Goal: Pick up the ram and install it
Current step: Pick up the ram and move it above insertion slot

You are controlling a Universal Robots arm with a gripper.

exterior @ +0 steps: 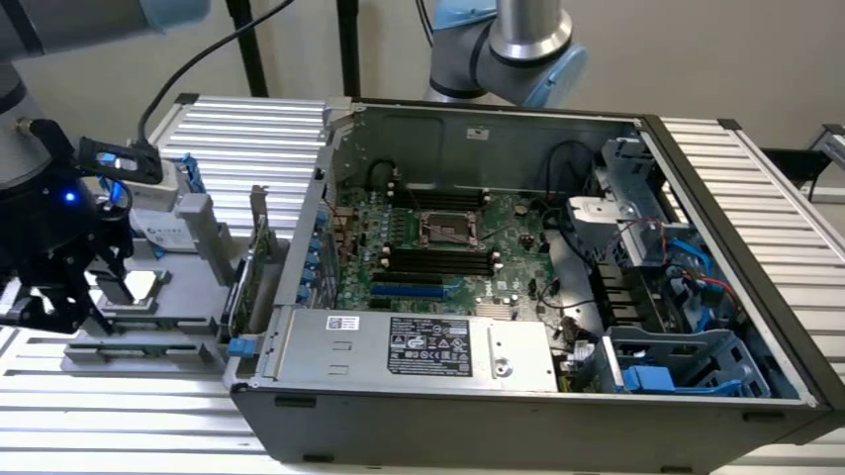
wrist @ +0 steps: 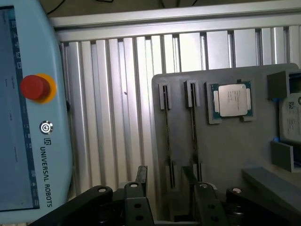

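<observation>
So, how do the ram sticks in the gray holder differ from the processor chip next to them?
The ram sticks stand on edge in narrow slots, so each shows as a long thin line; the processor chip lies flat, its silver lid facing up. The ram sticks are long and narrow; the processor chip is nearly square. Both sit on the same gray holder.

Teach pendant (wrist: 28, 117) runs off the frame edge; its screen text cannot be read. Hard drive (wrist: 291, 117) cut by the frame, label illegible. Ram (wrist: 167, 136) shows edge-on as a thin line; chips not discernible.
</observation>
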